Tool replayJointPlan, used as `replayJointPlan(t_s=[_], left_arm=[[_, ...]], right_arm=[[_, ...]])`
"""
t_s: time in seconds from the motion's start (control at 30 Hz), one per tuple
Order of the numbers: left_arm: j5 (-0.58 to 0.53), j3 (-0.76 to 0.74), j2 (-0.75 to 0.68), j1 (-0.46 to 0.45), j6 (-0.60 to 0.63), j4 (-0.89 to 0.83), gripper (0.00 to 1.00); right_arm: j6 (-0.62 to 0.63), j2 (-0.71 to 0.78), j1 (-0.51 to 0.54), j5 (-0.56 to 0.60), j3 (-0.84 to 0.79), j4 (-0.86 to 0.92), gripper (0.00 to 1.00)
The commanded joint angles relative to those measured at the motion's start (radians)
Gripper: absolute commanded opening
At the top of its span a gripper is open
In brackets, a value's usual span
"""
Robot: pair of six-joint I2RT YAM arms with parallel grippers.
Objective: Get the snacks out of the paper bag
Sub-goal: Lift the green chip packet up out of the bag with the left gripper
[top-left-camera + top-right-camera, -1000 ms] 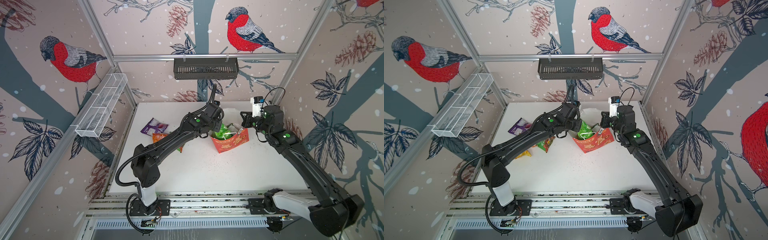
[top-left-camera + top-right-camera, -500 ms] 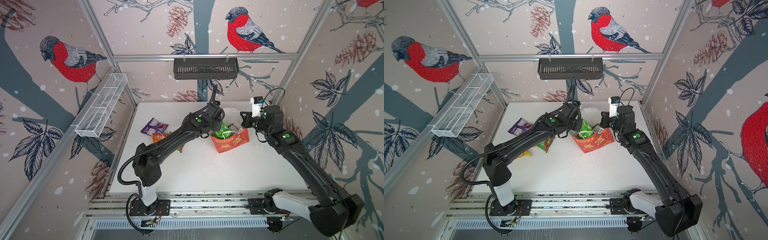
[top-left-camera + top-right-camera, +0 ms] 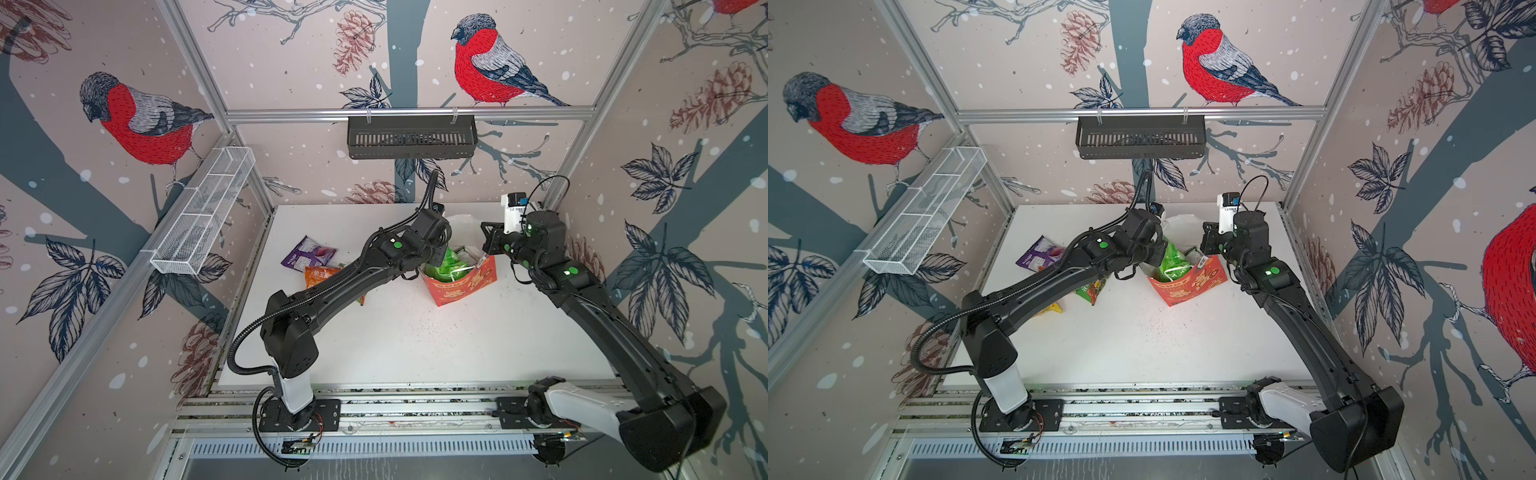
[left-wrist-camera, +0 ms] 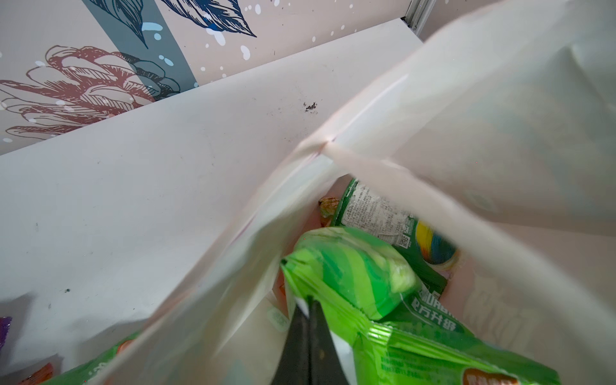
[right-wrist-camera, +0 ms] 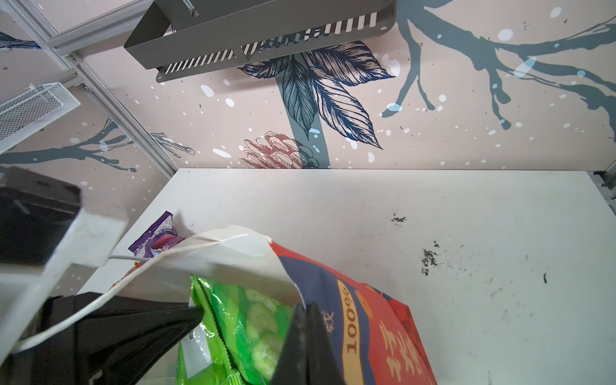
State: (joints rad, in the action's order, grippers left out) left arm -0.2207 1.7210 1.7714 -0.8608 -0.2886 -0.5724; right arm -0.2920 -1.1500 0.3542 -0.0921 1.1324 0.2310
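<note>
Inside the paper bag (image 3: 461, 286): left gripper (image 4: 305, 302) pinching bright green packet (image 4: 350, 266) by its edge.
On the bag's rim: right gripper (image 5: 305, 309) clamped on the wall.
Apart from the bag: purple packet (image 3: 309, 257).

A green packet (image 3: 1170, 259) stands in the red bag (image 3: 1187, 286), just against the left claw (image 3: 1158, 252); the right claw (image 3: 1205, 250) is at the bag's rim, on the packet's other side.

Laboratory robot cell: an aluminium-profile frame (image 3: 409, 111) carries panels (image 3: 291, 54) printed with bullfinches (also pine cones and leaves), enclosing a white tabletop (image 3: 415, 345), with left arm (image 3: 332, 286) and right arm (image 3: 615, 328) bolted to a slotted base rail (image 3: 415, 409).
</note>
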Motion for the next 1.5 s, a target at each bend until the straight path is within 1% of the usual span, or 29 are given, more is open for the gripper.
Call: replayJointPlan(t_s=[0.0,0.23,0.47,0.67,0.83,0.97,1.23,1.3,1.47], left_arm=[[-0.032,-0.033,-0.053,-0.004,0.006,0.042,0.0],[-0.008,-0.136,-0.169,-0.012,0.017,0.163,0.0],[-0.024,-0.154,-0.206,-0.012,0.025,0.198,0.0],[-0.014,-0.183,-0.256,-0.012,0.035,0.251,0.0],[-0.055,-0.19,-0.281,-0.012,0.046,0.262,0.0],[-0.097,-0.224,-0.32,-0.012,0.054,0.321,0.0],[-0.18,-0.245,-0.382,0.006,0.087,0.387,0.0],[-0.189,-0.268,-0.409,0.012,0.091,0.411,0.0],[-0.197,-0.296,-0.454,0.041,0.09,0.418,0.0]], right_arm=[[-0.025,-0.006,-0.002,0.022,0.006,-0.055,0.0],[-0.021,-0.006,-0.004,0.054,0.0,-0.048,0.0],[-0.028,-0.009,-0.004,0.059,-0.014,-0.05,0.0],[-0.035,-0.004,-0.006,0.081,-0.021,-0.049,0.0],[-0.042,-0.002,-0.011,0.091,-0.025,-0.047,0.0],[-0.042,0.006,-0.015,0.106,-0.023,-0.031,0.0],[-0.047,0.031,-0.019,0.197,-0.042,-0.009,0.0],[-0.043,0.028,-0.023,0.222,-0.036,0.004,0.0],[-0.054,0.021,-0.043,0.217,-0.048,-0.008,0.0]])
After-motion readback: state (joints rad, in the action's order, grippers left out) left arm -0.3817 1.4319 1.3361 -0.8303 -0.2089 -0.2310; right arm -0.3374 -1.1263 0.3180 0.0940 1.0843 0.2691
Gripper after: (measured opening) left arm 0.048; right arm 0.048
